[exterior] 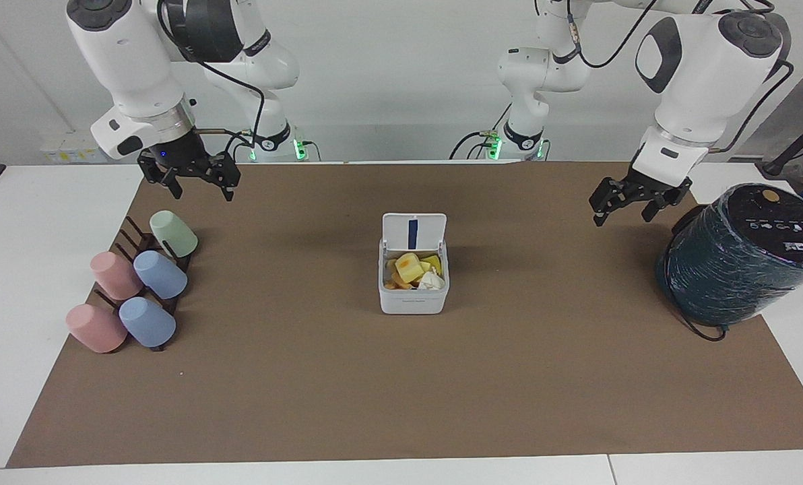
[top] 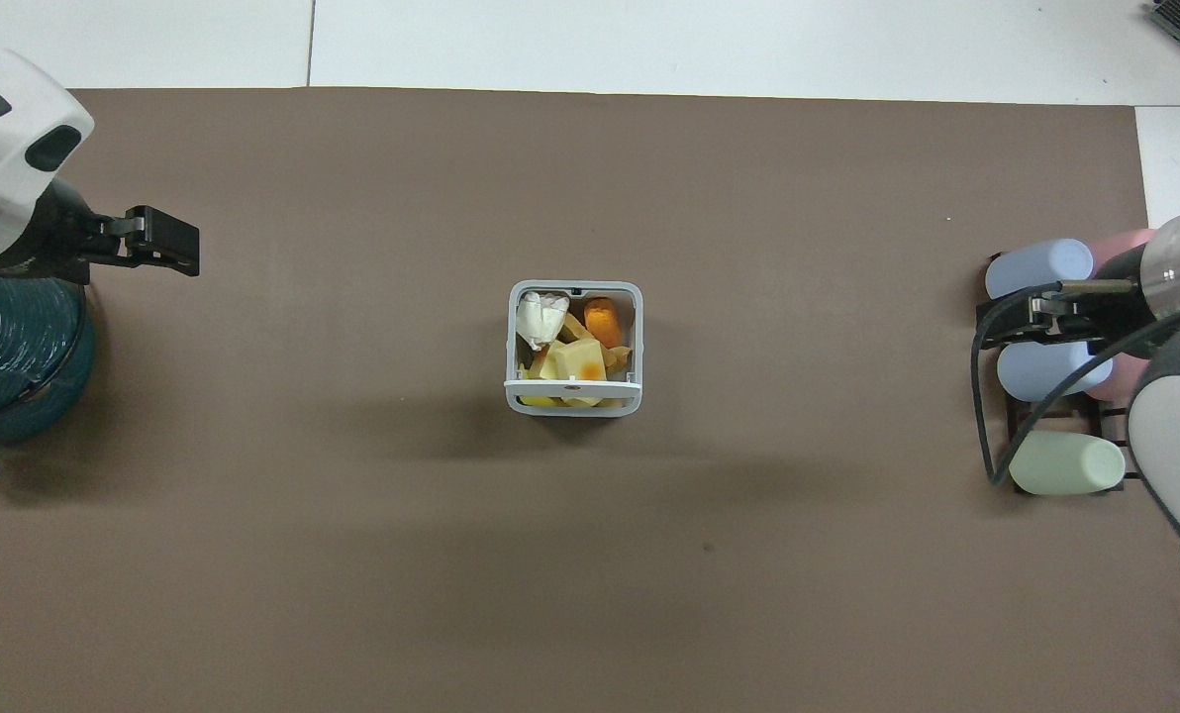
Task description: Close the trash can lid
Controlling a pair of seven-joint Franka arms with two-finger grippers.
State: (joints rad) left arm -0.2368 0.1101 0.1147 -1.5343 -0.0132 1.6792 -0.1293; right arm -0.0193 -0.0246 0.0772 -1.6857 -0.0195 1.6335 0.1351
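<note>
The small white trash can (exterior: 412, 296) stands in the middle of the brown mat, filled with food scraps; it also shows in the overhead view (top: 519, 337). Its lid (exterior: 413, 232) stands upright on the edge nearer the robots, blue strip facing away from them; from above the lid (top: 572, 387) shows edge-on. My left gripper (exterior: 622, 213) is open and empty in the air next to the teal cylinder, well apart from the can; it shows in the overhead view (top: 176, 248) too. My right gripper (exterior: 202, 191) is open and empty over the cup rack (top: 1008, 327).
A large dark teal cylinder (exterior: 738, 254) lies tilted at the left arm's end of the mat. A dark rack with several pastel cups (exterior: 135, 291) sits at the right arm's end. The mat (exterior: 442, 391) is bare around the can.
</note>
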